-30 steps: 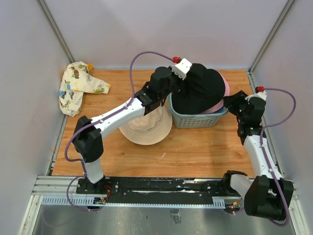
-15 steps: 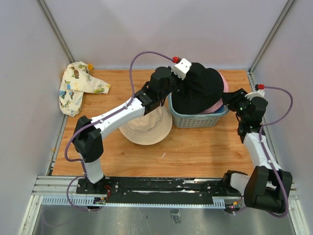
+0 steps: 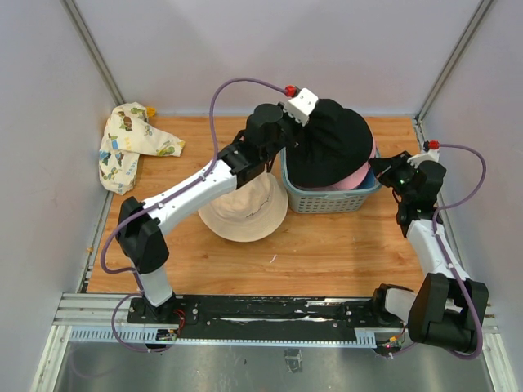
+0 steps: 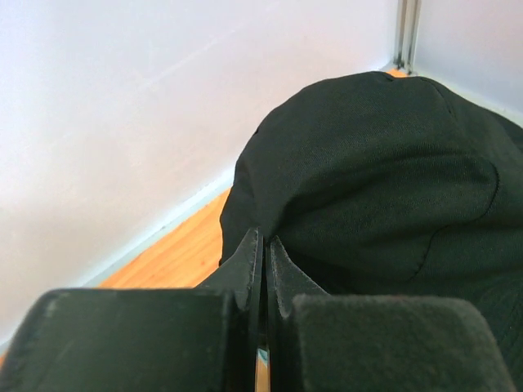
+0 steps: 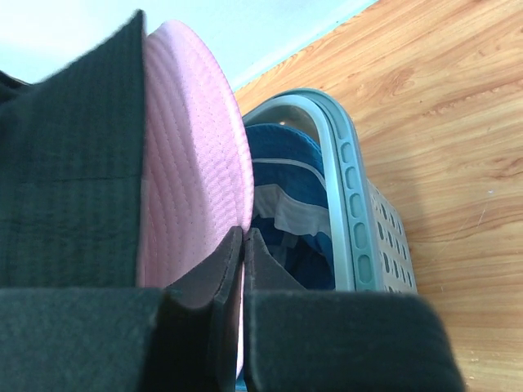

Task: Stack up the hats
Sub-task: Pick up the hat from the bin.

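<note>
A black hat (image 3: 331,151) lies domed over a pink hat (image 3: 359,175) on top of the basket (image 3: 331,198). My left gripper (image 3: 288,145) is at the black hat's left edge, shut on its brim; in the left wrist view the closed tips (image 4: 265,238) meet the black hat (image 4: 384,180). My right gripper (image 3: 377,167) is at the basket's right side, shut on the pink hat's brim (image 5: 196,163). A blue hat (image 5: 286,159) lies inside the basket. A cream hat (image 3: 243,211) rests on the table under the left arm.
The slatted basket's rim (image 5: 339,180) stands right beside my right gripper (image 5: 243,234). A cream patterned fabric piece (image 3: 127,145) lies at the back left corner. Enclosure walls stand close behind the basket and to the right of the right arm.
My right gripper moved in to the pink hat's brim and shut on it. The left arm shifted slightly back, and the black hat moved with it.
</note>
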You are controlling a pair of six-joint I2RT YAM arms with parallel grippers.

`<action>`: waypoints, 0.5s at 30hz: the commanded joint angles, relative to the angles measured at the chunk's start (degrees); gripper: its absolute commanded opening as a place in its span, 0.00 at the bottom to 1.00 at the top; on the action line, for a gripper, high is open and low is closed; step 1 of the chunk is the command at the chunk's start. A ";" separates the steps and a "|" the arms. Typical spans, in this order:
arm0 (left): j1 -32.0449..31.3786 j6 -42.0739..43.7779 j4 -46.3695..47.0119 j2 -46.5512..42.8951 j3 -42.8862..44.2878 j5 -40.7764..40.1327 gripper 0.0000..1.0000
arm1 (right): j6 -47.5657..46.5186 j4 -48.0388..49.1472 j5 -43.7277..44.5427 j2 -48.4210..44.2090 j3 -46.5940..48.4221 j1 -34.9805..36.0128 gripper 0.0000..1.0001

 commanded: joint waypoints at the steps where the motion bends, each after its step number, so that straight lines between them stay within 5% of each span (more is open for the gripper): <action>1: -0.10 0.81 1.73 -4.99 4.33 -1.22 0.01 | -1.62 -2.89 1.39 0.11 2.23 -1.08 0.00; 15: -0.15 1.75 -2.51 -13.47 5.73 -4.53 0.01 | -3.88 -9.05 2.97 1.12 4.64 -1.01 0.00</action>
